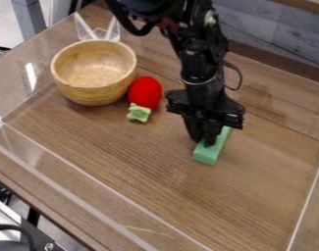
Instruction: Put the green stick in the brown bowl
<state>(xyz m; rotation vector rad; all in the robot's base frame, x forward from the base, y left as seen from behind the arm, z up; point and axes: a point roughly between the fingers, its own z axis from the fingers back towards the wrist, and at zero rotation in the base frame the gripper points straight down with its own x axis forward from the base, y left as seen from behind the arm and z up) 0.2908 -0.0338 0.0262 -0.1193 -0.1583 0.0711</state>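
Observation:
The green stick (212, 148), a light-green bar, lies on the wooden table right of centre, pointing away from the camera. My gripper (206, 131) points almost straight down over its far end. The black fingers are drawn nearly together, with the stick showing to their right, and the stick still rests on the table. The brown bowl (93, 71) stands at the back left, round and light wood, with nothing inside. It is well apart from the gripper.
A red round toy (146, 91) with a small green leafy piece (139, 114) sits between bowl and stick. Clear plastic walls (30, 147) ring the wooden table (109, 167). The arm's black links rise toward the top of the view.

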